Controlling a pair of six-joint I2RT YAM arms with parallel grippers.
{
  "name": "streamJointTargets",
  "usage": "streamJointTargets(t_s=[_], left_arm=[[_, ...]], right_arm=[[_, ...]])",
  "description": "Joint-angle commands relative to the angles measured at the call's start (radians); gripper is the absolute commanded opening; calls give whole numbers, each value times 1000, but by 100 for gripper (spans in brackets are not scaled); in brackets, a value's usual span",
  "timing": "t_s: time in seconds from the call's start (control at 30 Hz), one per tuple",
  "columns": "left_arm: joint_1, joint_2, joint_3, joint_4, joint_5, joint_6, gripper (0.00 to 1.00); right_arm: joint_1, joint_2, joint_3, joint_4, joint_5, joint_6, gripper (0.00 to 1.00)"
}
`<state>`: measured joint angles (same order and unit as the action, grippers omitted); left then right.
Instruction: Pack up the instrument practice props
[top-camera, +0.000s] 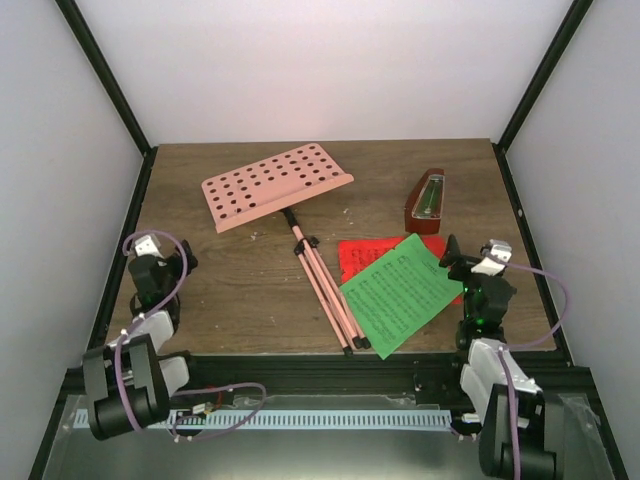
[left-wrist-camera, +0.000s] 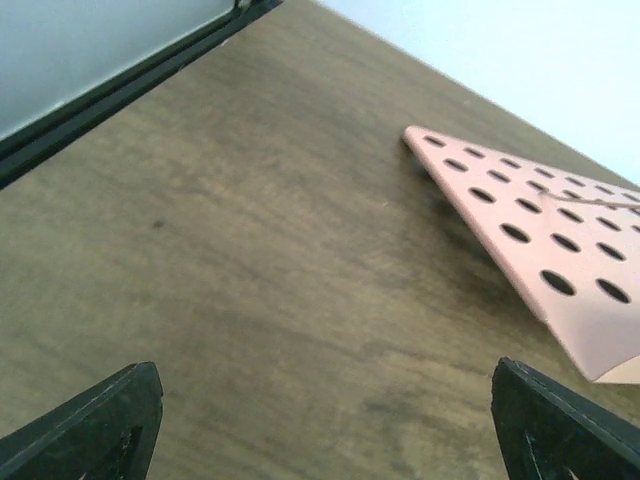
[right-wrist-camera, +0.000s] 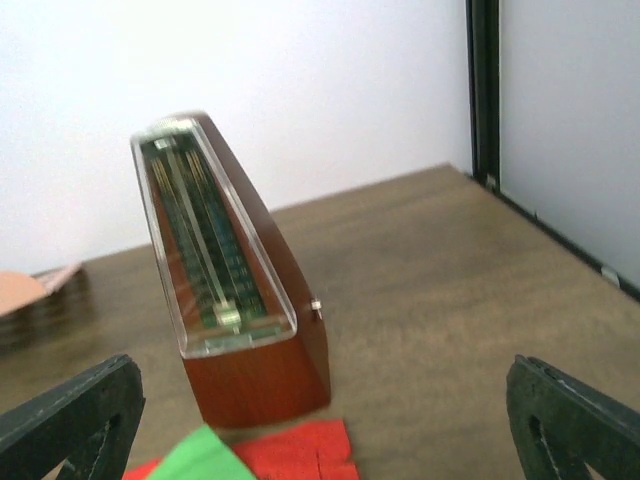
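Two grippers, both with jaws wide apart and nothing between them. Left gripper: only bare wood sits between its black fingers. The pink music stand desk lies ahead of the jaws and off to the right-finger side, well apart, with a corner pointing back toward the jaws and a shadow on the wood under it. Right gripper: the metronome stands upright ahead of the jaws, a bit toward the left finger, with its clear cover facing the camera. It is not between the fingers. The red sheet lies flat in the gap just in front of the metronome's base; contact with the base can't be told. A corner of the green sheet overlaps the red one nearer the left finger. In the top view the stand's folded legs run from the desk toward the near edge, and the green sheet lies just right of them. The surface is a dark wood table with white walls on three sides and black frame posts at the corners. The left arm is folded low at the table's left edge, wrist aimed at the far side. The right arm is folded low at the right edge, wrist aimed at the metronome. Purple cables loop off both.
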<state>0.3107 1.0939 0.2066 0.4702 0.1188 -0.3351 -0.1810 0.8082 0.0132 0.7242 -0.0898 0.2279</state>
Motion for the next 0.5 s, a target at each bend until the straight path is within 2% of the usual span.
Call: streamJointTargets(t_s=[0.0,0.2,0.33,0.47], left_arm=[[-32,69,16,315,-27,88,91],[-41,217,51,407,-6,92,91],[-45,231,58,421,28,100,92],[-48,229,54,419,-23,85,93]], right_arm=[[-2,104,-29,328,-5,-52,100],[-3,339,5,503,-65,-84,100],[2,402,37,526,-92,-101,100],[7,421,58,516,-105,-118,100]])
